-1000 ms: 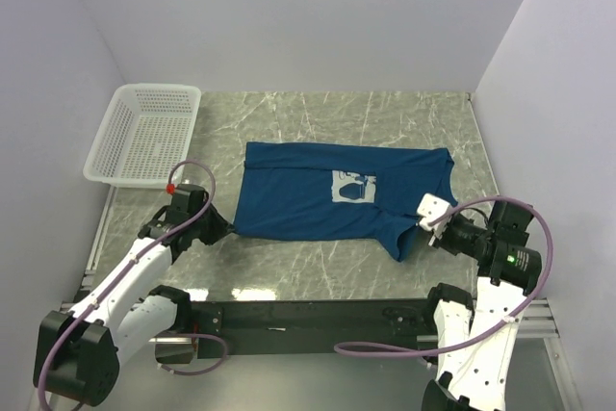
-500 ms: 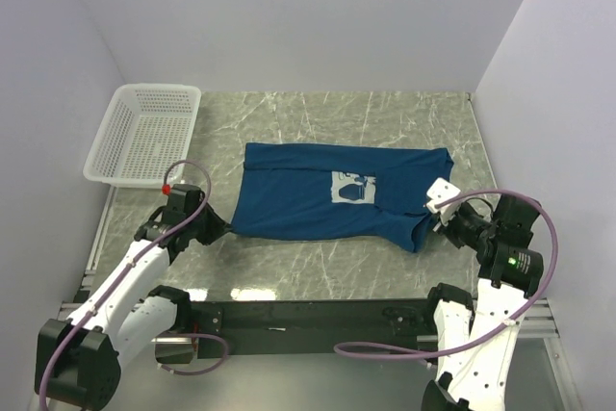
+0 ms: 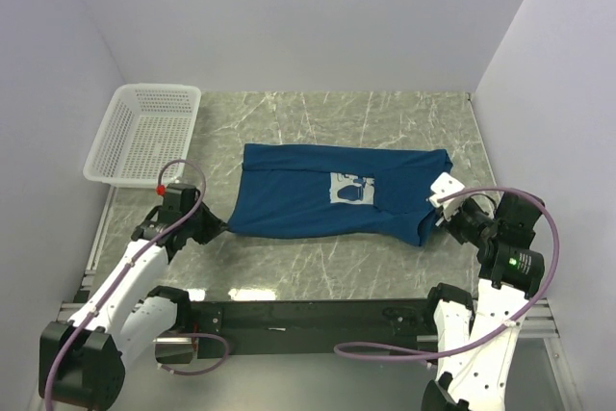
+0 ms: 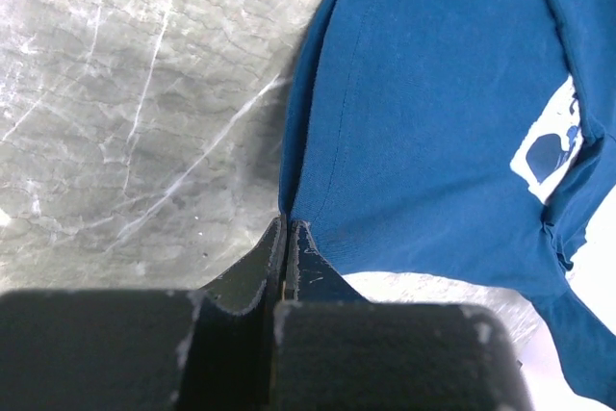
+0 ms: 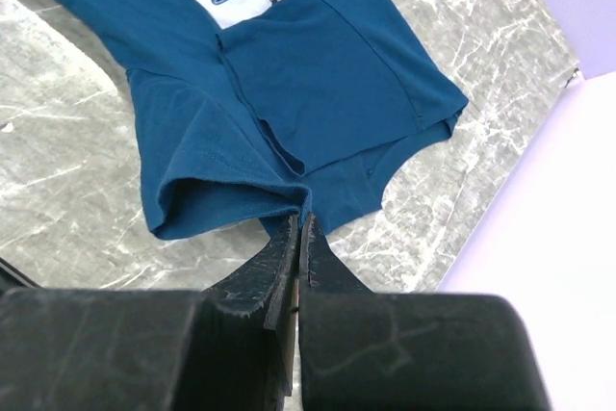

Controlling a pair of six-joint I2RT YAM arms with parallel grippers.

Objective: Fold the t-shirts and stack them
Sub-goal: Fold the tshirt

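A dark navy-blue t-shirt (image 3: 318, 201) with a pale square print (image 3: 352, 188) lies spread across the middle of the marble table, partly folded. My left gripper (image 3: 214, 226) is shut on its near left corner; in the left wrist view the jaws (image 4: 287, 228) pinch the cloth edge (image 4: 404, 113). My right gripper (image 3: 440, 215) is shut on the shirt's near right corner, where the cloth bunches; the right wrist view shows the closed jaws (image 5: 301, 221) gripping a fold of the shirt (image 5: 289, 84). The shirt lies loosely between both grippers.
A white mesh basket (image 3: 144, 132) stands at the back left of the table. Pale walls close in the left, back and right sides. Bare marble (image 3: 318, 262) lies in front of the shirt.
My right gripper has drawn the shirt's near right corner to the right and back, and my left gripper has shifted slightly left. The shirt's near edge is straighter.
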